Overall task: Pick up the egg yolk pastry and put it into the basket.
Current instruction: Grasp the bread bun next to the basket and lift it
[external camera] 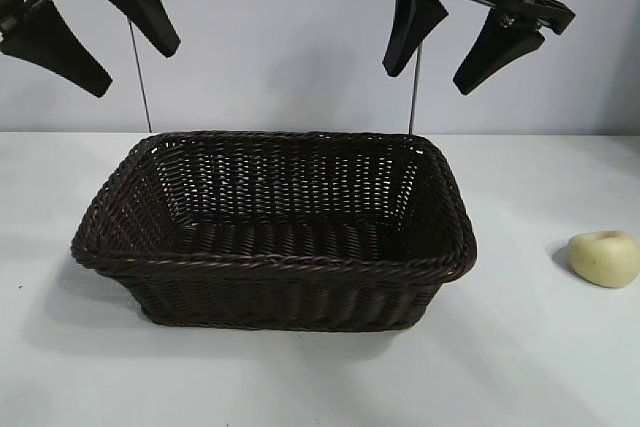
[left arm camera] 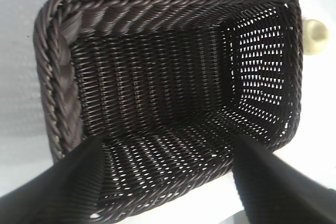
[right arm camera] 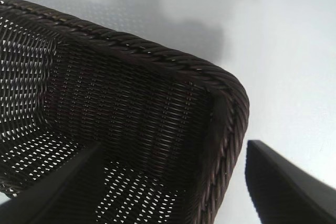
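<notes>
The egg yolk pastry [external camera: 605, 258], a small pale yellow dome, lies on the white table to the right of the basket [external camera: 275, 262]; it also shows in the left wrist view [left arm camera: 316, 36] just past the basket's rim. The dark brown wicker basket sits mid-table and is empty; it fills the left wrist view [left arm camera: 58, 93] and shows in the right wrist view [right arm camera: 173, 64]. My left gripper [external camera: 95, 37] hangs open high above the basket's left end. My right gripper [external camera: 462, 42] hangs open high above the basket's right end. The pastry is out of the right wrist view.
The white table [external camera: 540, 367] stretches around the basket on all sides. A pale wall stands behind. Two thin upright rods [external camera: 141, 75] rise behind the basket's back edge.
</notes>
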